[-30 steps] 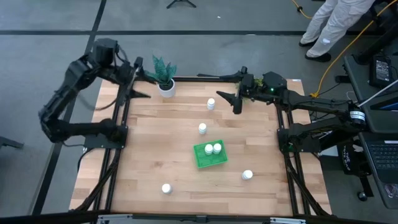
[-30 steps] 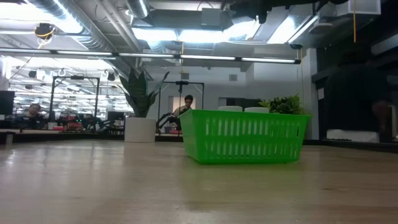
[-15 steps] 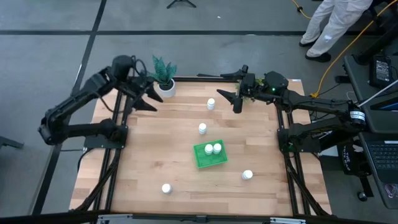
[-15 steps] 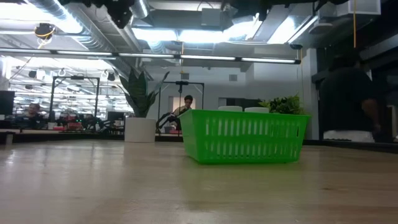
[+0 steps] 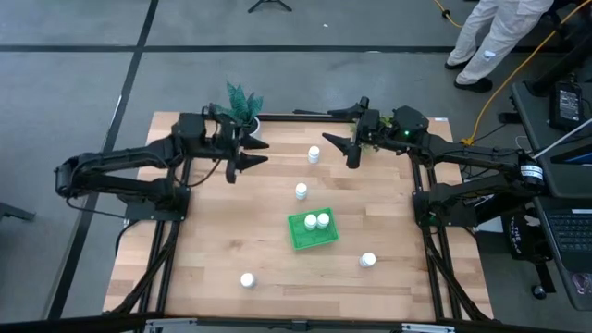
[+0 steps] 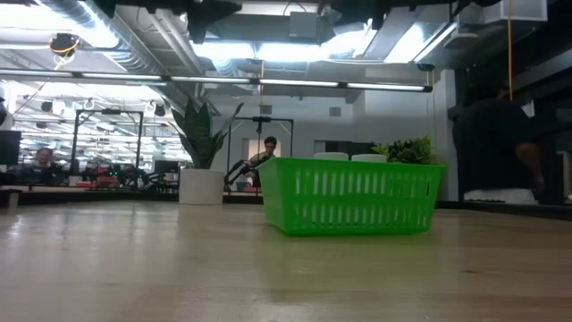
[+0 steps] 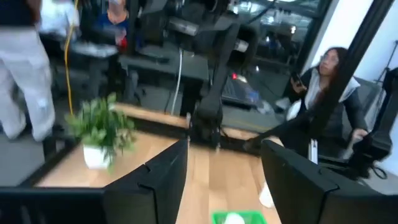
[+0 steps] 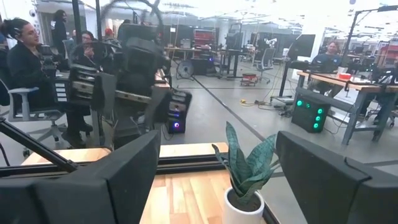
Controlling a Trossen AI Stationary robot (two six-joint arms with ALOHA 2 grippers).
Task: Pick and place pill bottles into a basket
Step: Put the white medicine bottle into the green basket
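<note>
High view: the left gripper (image 5: 248, 157), fingers half open and empty, reaches over the table's far left part beside the white plant pot (image 5: 248, 132). The right gripper (image 5: 344, 145), spread wide and also empty, waits at the far right edge. Two pill bottles (image 5: 317, 221) stand in the green basket (image 5: 298, 238); four others stand on the wooden table (image 5: 213, 231): one near the far edge (image 5: 314, 154), one mid-table (image 5: 301, 191), one right of the basket (image 5: 368, 261), one near the front (image 5: 247, 279).

Low view: the basket (image 6: 350, 195) stands mid-table with two white caps just above its rim.

Left wrist view: the basket's rim (image 7: 231, 218) shows between the dark, parted fingers (image 7: 155, 180); a person sits beyond the table.

Right wrist view: the potted plant (image 8: 244, 171) lies ahead.

Risk: a low sweep past the pot could tip it, or topple a light bottle.

Change: within one second the left arm has swung further inward; the right arm and bottles are unmoved.
</note>
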